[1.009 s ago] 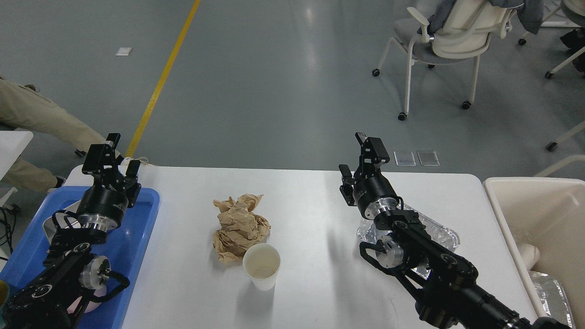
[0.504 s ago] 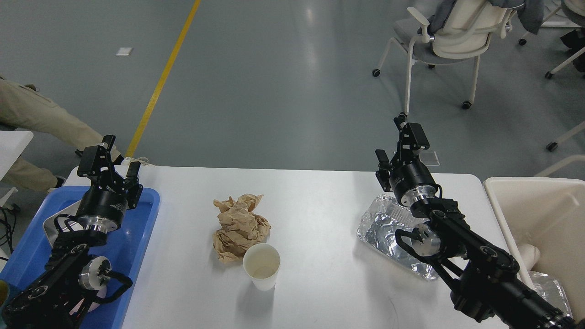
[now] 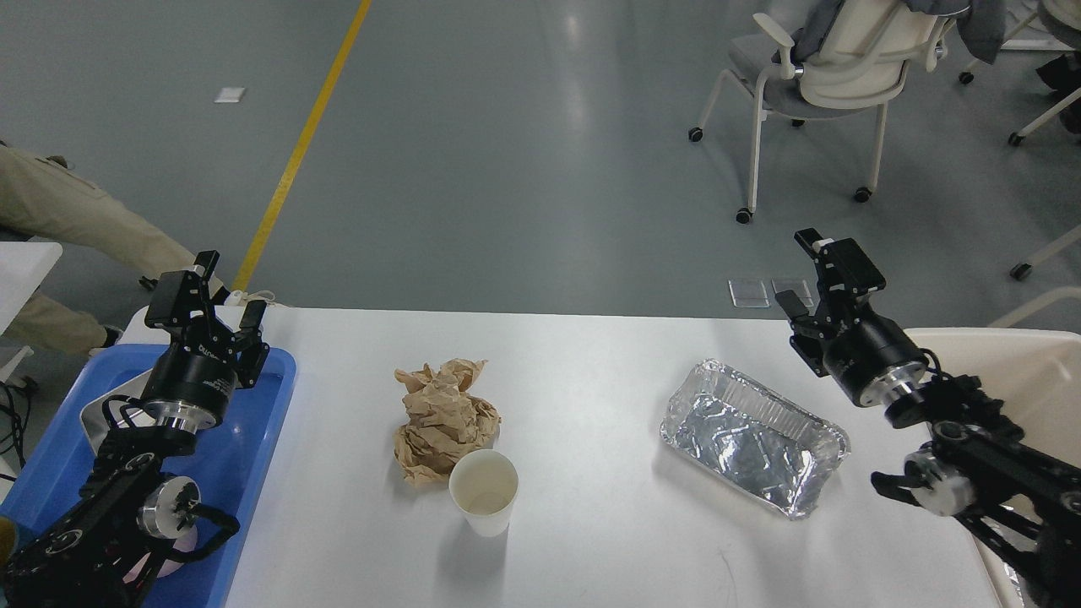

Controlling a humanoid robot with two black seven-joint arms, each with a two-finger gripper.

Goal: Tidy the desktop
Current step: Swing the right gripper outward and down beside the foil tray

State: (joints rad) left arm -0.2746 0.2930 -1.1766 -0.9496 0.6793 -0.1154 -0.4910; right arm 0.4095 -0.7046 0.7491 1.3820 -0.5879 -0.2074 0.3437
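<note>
**The foil tray lies just left of the right gripper**

The right gripper [image 3: 817, 274] hangs in the air over the far right corner of the surface. Its two fingers are apart and there is nothing between them. It points about level and away from me.

The closest thing to it is the foil tray [image 3: 754, 436]. The tray sits on the surface, below the gripper and a little to its left, nearer to me. It is a long shape. Its long side runs on a slant, from far-left to near-right. The tray looks empty and a bit crumpled inside. The cream bin [image 3: 996, 371] stands just off the right edge of the surface, right beside this arm.

The left gripper [image 3: 218, 294] is well apart, on the other side. It hangs over the far end of the blue tray [image 3: 253, 439], also with its fingers apart and nothing in them.

In the middle of the white surface [image 3: 591, 371] lies a ball of crumpled brown paper [image 3: 443, 418]. A white paper cup [image 3: 483, 491] stands upright, touching the near edge of the paper. Both sit about halfway between the two arms, a bit nearer to the left one.

I think the right arm is the one for the foil tray, as it is much nearer. It would have to turn down and come back toward me and to the left. Gripping across the short way, over one long rim, looks easiest.
</note>
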